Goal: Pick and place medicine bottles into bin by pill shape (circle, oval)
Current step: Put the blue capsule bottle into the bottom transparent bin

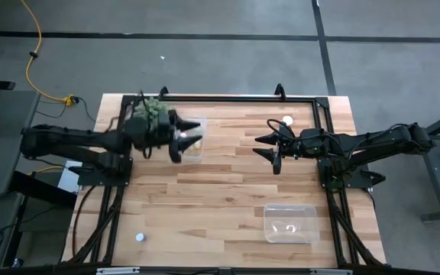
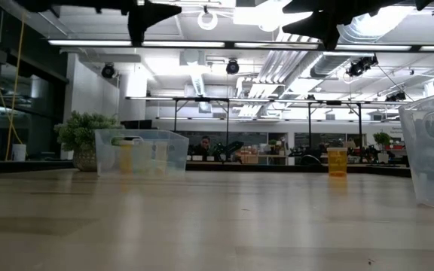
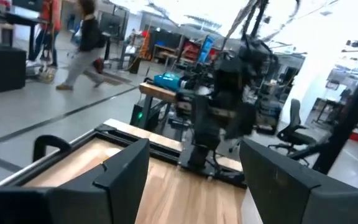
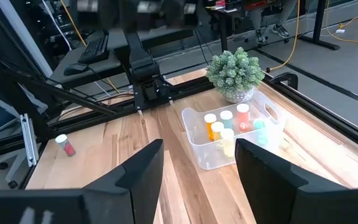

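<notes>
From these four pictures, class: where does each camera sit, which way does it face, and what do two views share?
High view: above the table, looking down; both arms.
Low view: at tabletop height, looking level into the room; arms overhead.
Left wrist view: over its own open fingers, toward the far frame.
Right wrist view: past its open fingers, toward the bin of bottles and plant; the low view shares both.

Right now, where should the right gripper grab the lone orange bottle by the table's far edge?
Clamp the orange bottle around its body, below the cap, from above: it stands upright and alone, leaving the open right gripper room both sides.
</notes>
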You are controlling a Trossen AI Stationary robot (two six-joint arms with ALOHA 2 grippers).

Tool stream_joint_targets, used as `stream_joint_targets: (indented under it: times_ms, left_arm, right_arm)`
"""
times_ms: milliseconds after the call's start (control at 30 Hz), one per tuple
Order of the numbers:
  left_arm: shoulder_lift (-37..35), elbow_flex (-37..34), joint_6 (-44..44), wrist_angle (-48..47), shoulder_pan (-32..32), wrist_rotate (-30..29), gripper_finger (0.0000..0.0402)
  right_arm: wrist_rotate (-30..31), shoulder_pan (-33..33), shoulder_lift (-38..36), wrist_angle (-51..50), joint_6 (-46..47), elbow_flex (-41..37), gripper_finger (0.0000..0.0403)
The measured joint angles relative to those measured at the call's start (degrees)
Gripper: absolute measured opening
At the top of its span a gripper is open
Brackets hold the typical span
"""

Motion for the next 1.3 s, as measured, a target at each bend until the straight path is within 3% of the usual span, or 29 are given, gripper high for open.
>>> stream_joint_targets:
  times_ms: [200, 1300]
  left_arm:
    - [0.02, -5.59, 3.05, 4.55, -5.1, -5.21, 0.0239]
    - [-0.02, -5.41, 4.34, 3.0, -5.65, -4.6, 0.0239]
  right_arm:
    - [0.0, 0.02, 0.0, 0.0, -0.02, 0.0, 0.0193]
    - [0.0, 0.02, 0.0, 0.0, 1.07, 0.0, 0.0193]
